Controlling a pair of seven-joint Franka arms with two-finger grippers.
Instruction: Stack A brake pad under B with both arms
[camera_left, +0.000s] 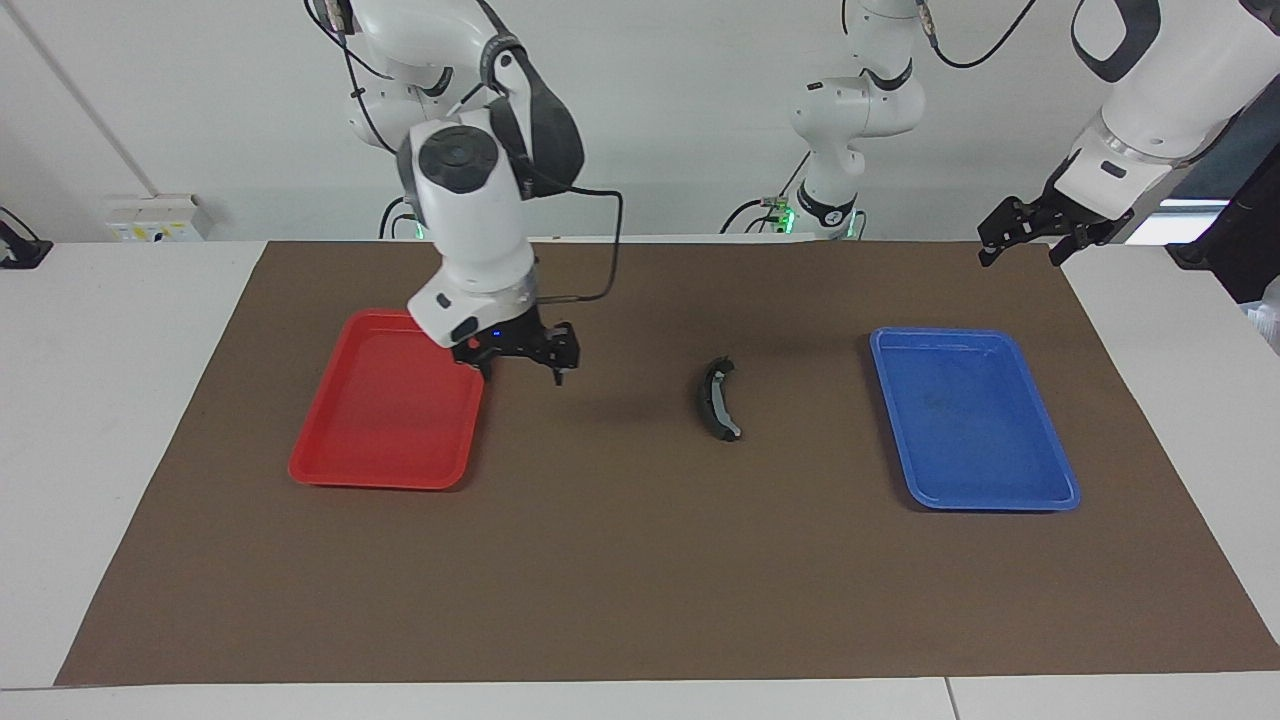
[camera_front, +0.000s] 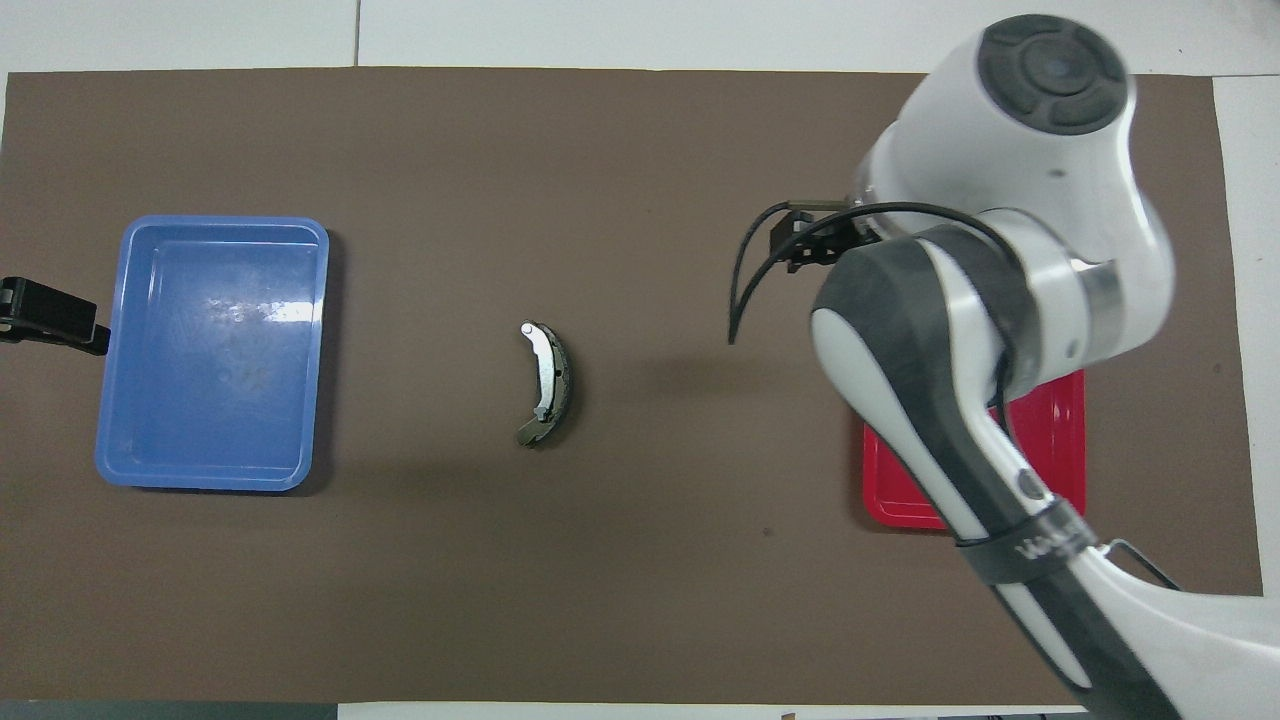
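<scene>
You've got the curved brake shoe B lying on the brown mat about mid-surface, between the red tray and the blue tray, nothing touching it. Its light grey strip runs along the arc. Brake pad A isn't clearly visible as a separate piece; a dark bit shows under B's edge in the overhead view, but you can't tell if that's it.

Right hand is up in the air over the red tray's edge nearest the mat's centre, fingers spread, holding nothing, well apart from B.

Left hand hangs above the blue tray's outer side, about midway along it, fingers open & empty; that arm waits.
</scene>
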